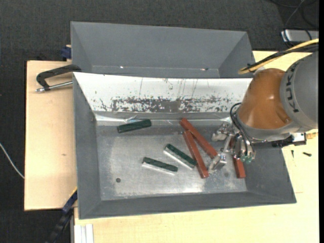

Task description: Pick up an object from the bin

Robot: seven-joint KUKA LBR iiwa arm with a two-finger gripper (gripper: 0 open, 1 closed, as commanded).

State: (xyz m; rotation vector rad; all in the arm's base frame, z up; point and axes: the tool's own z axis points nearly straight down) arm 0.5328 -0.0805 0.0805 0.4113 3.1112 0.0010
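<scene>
The grey bin [86,151] is sitting open to the camera, its floor scuffed and its back wall flecked with dark marks. The arm [304,100] is reaching in from 3 o'clock, and its orange cover [266,105] is hanging above the right wall. Below the cover, the claw [221,161] is hanging low at about 3 o'clock on the floor. Whether it is open or closed cannot be told, and nothing is showing plainly in its grip.

Two long red sticks [195,145] are lying side by side, touching, and slanting from 12 o'clock near the back wall down to 4 o'clock. Their lower end is lying just beside the claw, at the claw's 8 o'clock; these are the nearest things to it. A short red stick [239,168] is lying at the claw's 4 o'clock, near the right wall.

Three green bars are lying well apart from the claw. The back bar [134,126] is resting at 10 o'clock against the foot of the back wall. The middle bar [179,156] is lying near the centre, just beside the long sticks. The front bar [159,164] is lying at 7 o'clock of the centre. A small dark dot [118,180] is sitting at 8 o'clock.
</scene>
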